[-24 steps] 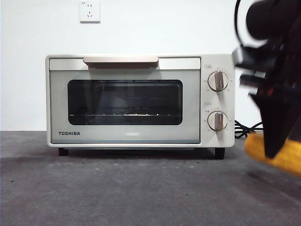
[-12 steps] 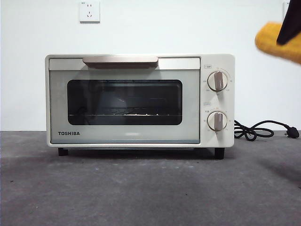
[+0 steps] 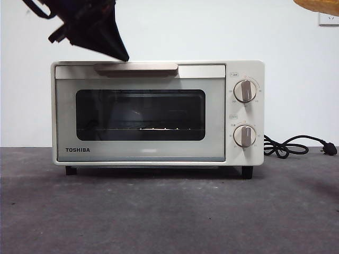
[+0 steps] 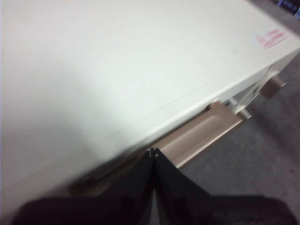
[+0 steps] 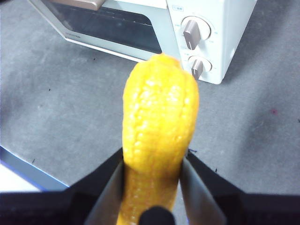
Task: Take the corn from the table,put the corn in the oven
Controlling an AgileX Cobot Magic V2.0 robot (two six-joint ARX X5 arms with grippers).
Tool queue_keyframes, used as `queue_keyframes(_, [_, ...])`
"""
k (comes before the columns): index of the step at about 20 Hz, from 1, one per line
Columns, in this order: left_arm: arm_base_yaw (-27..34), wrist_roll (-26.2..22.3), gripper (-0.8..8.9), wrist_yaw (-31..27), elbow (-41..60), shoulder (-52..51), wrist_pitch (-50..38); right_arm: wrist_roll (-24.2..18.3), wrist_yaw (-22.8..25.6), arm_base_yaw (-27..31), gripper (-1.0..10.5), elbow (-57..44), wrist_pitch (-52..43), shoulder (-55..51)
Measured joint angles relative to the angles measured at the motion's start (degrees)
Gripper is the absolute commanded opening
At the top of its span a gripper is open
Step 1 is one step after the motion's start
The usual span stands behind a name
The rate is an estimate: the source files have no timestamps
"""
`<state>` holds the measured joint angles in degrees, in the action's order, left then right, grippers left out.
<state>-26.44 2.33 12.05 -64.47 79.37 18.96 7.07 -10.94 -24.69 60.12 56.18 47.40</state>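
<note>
Front view: closed oven (image 3: 157, 113) on the table (image 3: 169, 211), door shut, beige handle (image 3: 136, 67) across the top of the door, two knobs (image 3: 245, 91) at the side, black power cord (image 3: 288, 145) trailing behind. Dark left gripper (image 3: 123, 56) coming in from above, tip just above the middle of that handle. Only a sliver of the corn (image 3: 318, 5) visible at the top corner, high off the table and well apart from the oven. Left wrist view: left gripper (image 4: 153, 152) with jaws pressed together, nothing between them, tips directly over the handle (image 4: 201, 133) and beside the oven's cream top panel (image 4: 117, 61); contact with the handle impossible to confirm. Right wrist view: right gripper (image 5: 152, 164) pinching the corn (image 5: 158, 126) at its lower half, one jaw on each flank, the free end pointing away from the wrist toward the knobs (image 5: 192, 33) far beyond it, table well below. Judged from its look: light, stiff enough not to bend, bumpy kernel rows giving decent grip, yet round and tapered, so likely to roll or swing if squeezed near an end. Best held across the thick middle, sides flat to the jaws. Door still to be opened before any insertion.
</note>
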Motion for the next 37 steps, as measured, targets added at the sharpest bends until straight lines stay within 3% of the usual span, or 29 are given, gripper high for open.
queue_keyframes(8, [-0.3, -2.3, -0.06, -0.8, -1.7, 1.0, 4.0, 0.0, 0.0, 0.0, -0.1, 0.0, 0.9, 0.0])
queue_keyframes(16, [-4.8, -3.8, -0.06, 2.3, -1.7, 0.5, 27.7, -0.5, 0.0, 0.0, -0.1, 0.0, 0.9, 0.0])
queue_keyframes(19, [-6.2, -3.9, -0.06, 0.6, 0.0, 2.3, 33.3, -0.7, 0.0, 0.0, -0.1, 0.0, 1.1, 0.0])
queue_keyframes(23, [-8.4, -3.9, -0.06, -0.8, 0.0, 2.2, 33.5, -0.7, 0.0, 0.0, -0.1, 0.0, 1.3, 0.0])
queue_keyframes(27, [-9.9, -3.9, -0.06, 3.5, 0.0, 1.8, 34.2, -0.7, -3.1, 0.0, -0.1, 0.0, 1.3, 0.0])
queue_keyframes(35, [-10.8, -2.1, -0.06, 3.7, 0.0, -13.6, 26.2, -3.1, -17.7, -0.4, -0.1, 0.0, -8.2, 0.0])
queue_keyframes(37, [-10.8, -0.7, -0.06, 3.0, 0.0, -18.9, 22.9, -3.1, -18.7, -3.0, -0.1, 0.0, -13.2, 0.0])
